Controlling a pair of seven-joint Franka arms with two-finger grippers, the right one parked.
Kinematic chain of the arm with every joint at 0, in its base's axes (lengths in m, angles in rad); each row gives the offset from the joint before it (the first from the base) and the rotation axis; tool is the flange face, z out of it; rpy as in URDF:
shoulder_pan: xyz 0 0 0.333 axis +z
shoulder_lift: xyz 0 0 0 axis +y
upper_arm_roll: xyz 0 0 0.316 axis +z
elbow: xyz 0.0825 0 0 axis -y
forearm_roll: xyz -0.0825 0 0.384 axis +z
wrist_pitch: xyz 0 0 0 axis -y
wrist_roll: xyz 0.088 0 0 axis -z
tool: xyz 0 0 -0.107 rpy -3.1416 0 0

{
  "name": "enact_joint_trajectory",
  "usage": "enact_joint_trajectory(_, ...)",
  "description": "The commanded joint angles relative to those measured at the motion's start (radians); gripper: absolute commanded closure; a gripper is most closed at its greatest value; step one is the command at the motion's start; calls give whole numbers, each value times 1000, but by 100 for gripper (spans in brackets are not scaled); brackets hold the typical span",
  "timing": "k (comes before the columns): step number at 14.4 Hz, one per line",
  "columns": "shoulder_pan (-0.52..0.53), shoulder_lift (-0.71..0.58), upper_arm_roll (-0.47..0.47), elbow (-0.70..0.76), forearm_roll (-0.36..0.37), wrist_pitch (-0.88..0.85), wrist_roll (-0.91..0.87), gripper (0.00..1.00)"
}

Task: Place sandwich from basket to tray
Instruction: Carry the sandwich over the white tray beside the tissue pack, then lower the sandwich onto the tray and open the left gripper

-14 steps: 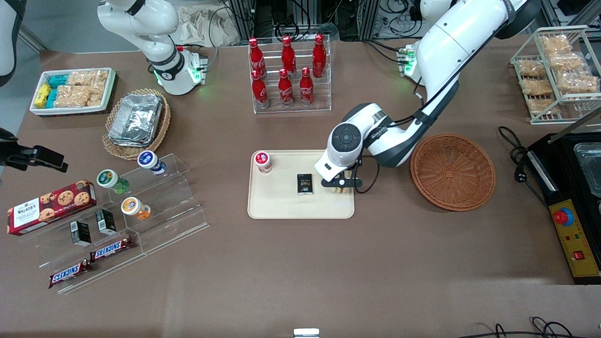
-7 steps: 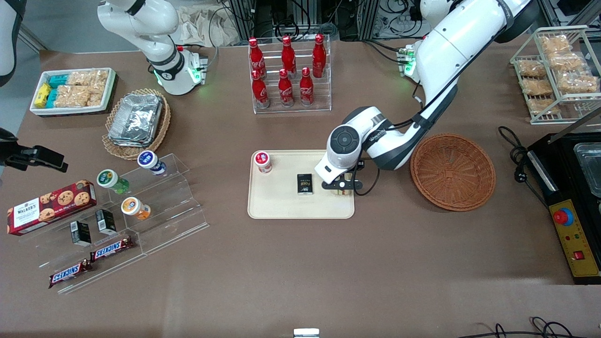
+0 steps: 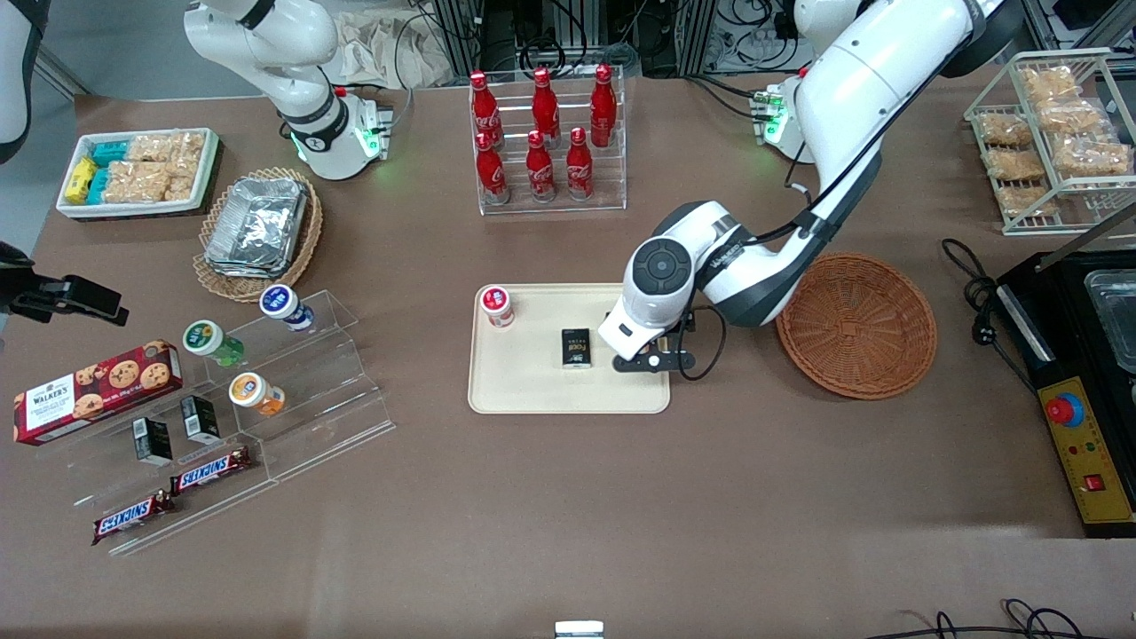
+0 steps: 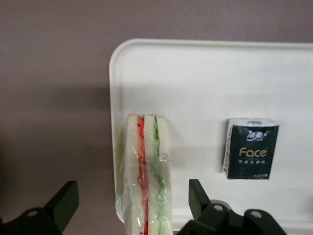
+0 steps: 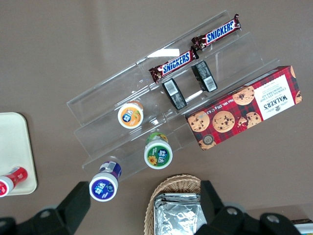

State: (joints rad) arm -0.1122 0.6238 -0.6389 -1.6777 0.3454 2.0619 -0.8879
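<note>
The left arm's gripper (image 4: 132,205) is lifting off the tray (image 3: 524,390), fingers (image 4: 61,203) now spread wide, leaving the wrapped sandwich (image 4: 145,171) standing on the tray's edge nearest the empty basket (image 3: 856,324).

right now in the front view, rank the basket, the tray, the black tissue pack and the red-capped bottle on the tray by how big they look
1. tray
2. basket, close to the tray, slightly smaller
3. black tissue pack and red-capped bottle: too alike to rank

The gripper is open over the tray's edge nearest the basket.

Left arm bent low, pincer (image 3: 655,361) downward, fingers (image 4: 199,195) spread apart.
</note>
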Motion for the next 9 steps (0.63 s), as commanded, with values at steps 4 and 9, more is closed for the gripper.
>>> enact_joint_trajectory(4,2,-116,43,177,-68,-209,-57,0)
enact_joint_trajectory(9,0,-312,182,184,-118,-327,-80,0)
